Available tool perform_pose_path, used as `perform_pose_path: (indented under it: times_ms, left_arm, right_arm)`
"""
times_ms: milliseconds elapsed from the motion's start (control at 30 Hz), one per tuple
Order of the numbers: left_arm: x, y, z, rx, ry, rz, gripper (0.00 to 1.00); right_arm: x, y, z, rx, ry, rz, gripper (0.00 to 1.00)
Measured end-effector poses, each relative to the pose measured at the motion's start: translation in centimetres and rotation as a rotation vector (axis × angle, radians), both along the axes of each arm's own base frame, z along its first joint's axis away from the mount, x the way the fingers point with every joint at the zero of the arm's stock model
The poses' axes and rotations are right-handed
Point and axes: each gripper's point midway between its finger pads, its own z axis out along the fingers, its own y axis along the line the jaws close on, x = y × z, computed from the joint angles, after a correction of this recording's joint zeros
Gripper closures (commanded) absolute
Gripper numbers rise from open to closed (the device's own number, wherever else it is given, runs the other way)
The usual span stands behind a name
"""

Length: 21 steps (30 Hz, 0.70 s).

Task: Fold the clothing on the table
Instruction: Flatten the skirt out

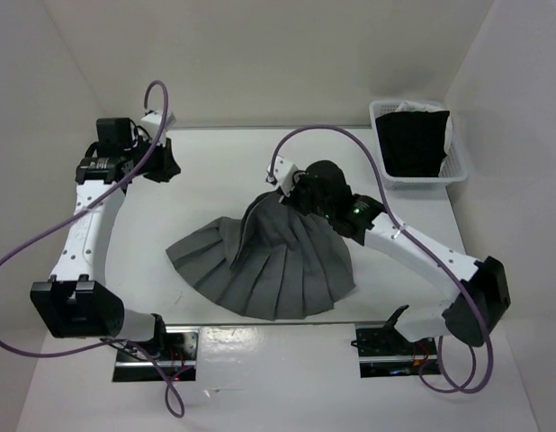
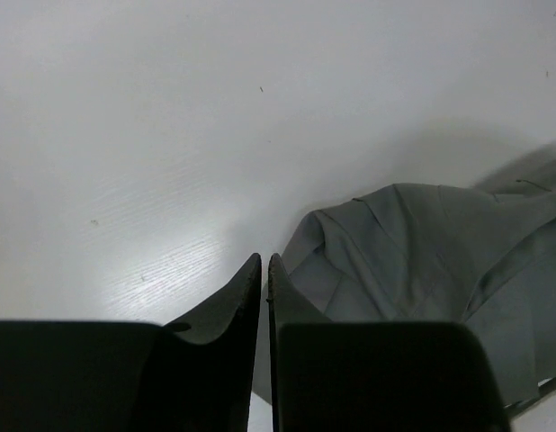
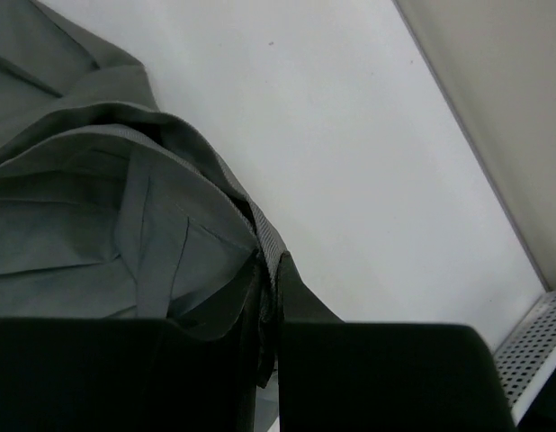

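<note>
The grey pleated skirt (image 1: 269, 265) lies about the middle of the white counter (image 1: 215, 171). Its long pleats fan out flat toward the near edge. Its narrower waistband end is held up off the surface at the skirt's far side. The hem at the skirt's left side is rumpled into a few loose folds.

The right claw (image 1: 282, 184) sits at that raised far end. In the right wrist view its jaws are closed tight on the waistband, with a fold of grey cloth pinched between the black fingers (image 3: 291, 288). The left claw (image 1: 163, 162) is off to the skirt's far left, well apart from it over bare counter. Its jaws are drawn together to a thin slit with nothing between them, and a crumpled edge of the skirt shows beyond its right finger.

Around the skirt the counter is smooth and matt white, with faint streaks and a few tiny dark specks, and soft shadows beside the cloth. A white slatted basket (image 1: 458, 171) stands to the skirt's far right with a black garment (image 1: 417, 144) bundled inside. Plain white walls (image 1: 287, 54) close in the space to the left, right and far side of the skirt. Purple cables (image 1: 44, 243) loop off both arms, whose bases are bolted on the skirt's near side
</note>
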Motion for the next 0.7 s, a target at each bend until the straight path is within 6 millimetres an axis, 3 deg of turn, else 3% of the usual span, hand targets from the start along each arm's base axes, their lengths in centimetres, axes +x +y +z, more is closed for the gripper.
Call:
perform_pose_path:
  times_ms: [133,267,367,400,433,533,700]
  left_arm:
    - [1.0,-0.7,-2.1,0.027,0.042,-0.012,0.8]
    - [0.1,-2.6,-6.2,0.139,0.089,-0.086,0.73]
    - [-1.9,-4.4,-10.2,0.214,0.157,-0.178,0.63]
    - [-2.7,-4.9,-11.4,0.239,0.18,-0.213,0.63]
    - [-3.5,-5.4,-12.6,0.26,0.203,-0.241,0.5]
    - [-5.7,-6.3,-14.9,0.326,0.233,-0.326,0.34]
    - [-7.6,-9.3,-13.6,0.388,0.058,-0.414,0.29]
  right_arm:
    - [4.0,-1.7,-3.1,-0.007,0.059,-0.078,1.0]
    - [9.7,-6.9,-5.7,0.039,0.168,-0.217,1.0]
    - [11.9,-10.1,-6.7,0.067,0.208,-0.3,1.0]
    - [12.0,-10.3,-6.6,0.074,0.211,-0.304,1.0]
    - [12.1,-10.2,-6.4,0.084,0.214,-0.302,1.0]
    - [12.6,-9.3,-5.6,0.118,0.214,-0.275,1.0]
    - [12.6,-8.4,-6.0,0.144,0.249,-0.244,1.0]
